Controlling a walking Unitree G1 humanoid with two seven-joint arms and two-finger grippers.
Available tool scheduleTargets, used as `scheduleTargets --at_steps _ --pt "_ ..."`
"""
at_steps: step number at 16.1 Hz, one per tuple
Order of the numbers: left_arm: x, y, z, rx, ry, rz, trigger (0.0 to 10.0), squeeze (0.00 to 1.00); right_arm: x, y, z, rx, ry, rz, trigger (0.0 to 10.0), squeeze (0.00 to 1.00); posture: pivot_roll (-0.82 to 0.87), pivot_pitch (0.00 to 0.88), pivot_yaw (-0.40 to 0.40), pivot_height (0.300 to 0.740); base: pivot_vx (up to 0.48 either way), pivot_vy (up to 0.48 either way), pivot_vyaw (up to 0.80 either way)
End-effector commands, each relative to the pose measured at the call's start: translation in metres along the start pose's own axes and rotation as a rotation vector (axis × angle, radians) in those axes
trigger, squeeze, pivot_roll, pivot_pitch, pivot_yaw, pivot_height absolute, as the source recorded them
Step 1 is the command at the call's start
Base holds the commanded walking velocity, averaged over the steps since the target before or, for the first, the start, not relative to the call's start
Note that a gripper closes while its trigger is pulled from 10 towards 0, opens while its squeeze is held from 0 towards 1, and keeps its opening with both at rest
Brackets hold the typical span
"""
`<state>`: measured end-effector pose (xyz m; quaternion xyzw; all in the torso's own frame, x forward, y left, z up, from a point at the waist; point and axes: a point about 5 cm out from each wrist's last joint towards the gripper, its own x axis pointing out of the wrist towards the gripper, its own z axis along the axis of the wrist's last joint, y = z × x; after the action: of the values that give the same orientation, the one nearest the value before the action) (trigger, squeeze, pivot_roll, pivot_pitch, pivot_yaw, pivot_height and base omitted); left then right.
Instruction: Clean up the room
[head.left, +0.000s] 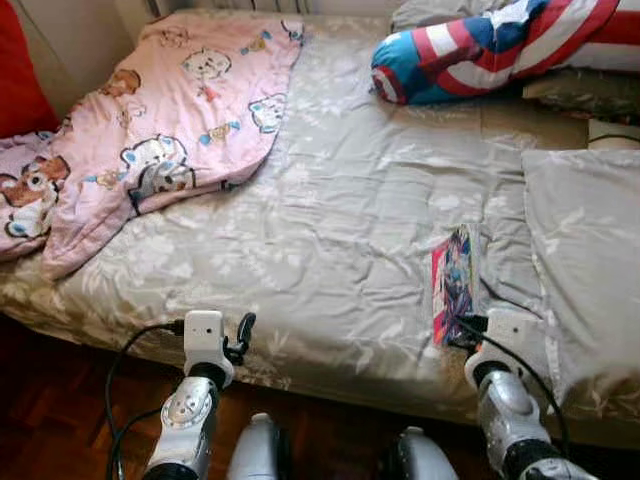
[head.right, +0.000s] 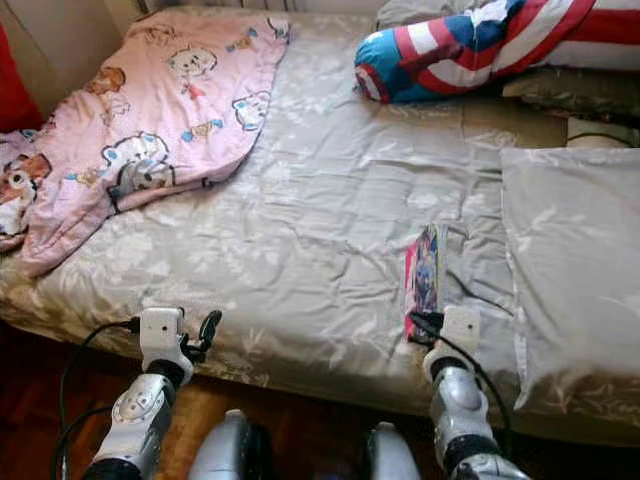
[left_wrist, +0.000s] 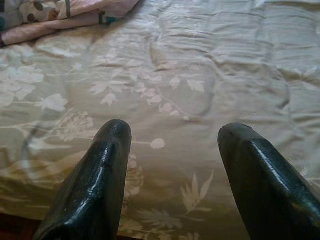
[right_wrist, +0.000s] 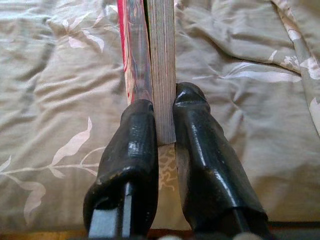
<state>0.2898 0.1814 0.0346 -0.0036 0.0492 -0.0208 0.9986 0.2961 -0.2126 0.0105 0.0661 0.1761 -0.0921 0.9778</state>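
Observation:
A thin book (head.left: 453, 282) with a pink and blue cover stands on edge on the grey floral bedspread (head.left: 350, 220), near the bed's front right. My right gripper (right_wrist: 162, 122) is shut on the book's (right_wrist: 161, 60) near end, one finger on each side of its pages. My left gripper (left_wrist: 172, 137) is open with nothing between its fingers, hovering over the bed's front edge at the left (head.left: 243, 335).
A pink cartoon blanket (head.left: 170, 110) lies crumpled at the back left. A red, white and blue striped cushion (head.left: 480, 50) rests at the back right. A grey pillow (head.left: 585, 260) lies at the right. Dark wooden floor (head.left: 50, 400) runs before the bed.

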Motion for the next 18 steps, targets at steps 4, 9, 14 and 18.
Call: scheduleTargets --at_steps 4,9,14,18 --pt "-0.002 0.004 -0.002 0.004 0.015 0.006 10.0 0.0 -0.001 -0.006 -0.003 -0.017 0.023 -0.036 10.0 0.0 0.07 0.198 0.046 0.661 0.0 0.0 0.0" --pt "-0.002 0.005 -0.002 0.007 0.024 0.003 10.0 0.0 -0.002 -0.011 -0.003 -0.021 0.027 -0.06 10.0 0.0 0.07 0.195 0.049 0.661 0.0 0.0 0.0" --pt "-0.004 0.002 -0.006 0.026 0.04 -0.016 10.0 0.0 -0.003 -0.013 -0.006 -0.015 0.032 -0.072 10.0 0.0 0.07 0.198 0.051 0.661 0.0 0.0 0.0" --pt "-0.004 0.002 -0.006 0.019 0.039 -0.014 10.0 0.0 -0.003 -0.014 -0.005 -0.016 0.03 -0.075 10.0 0.0 0.07 0.203 0.05 0.661 0.12 0.0 0.0"
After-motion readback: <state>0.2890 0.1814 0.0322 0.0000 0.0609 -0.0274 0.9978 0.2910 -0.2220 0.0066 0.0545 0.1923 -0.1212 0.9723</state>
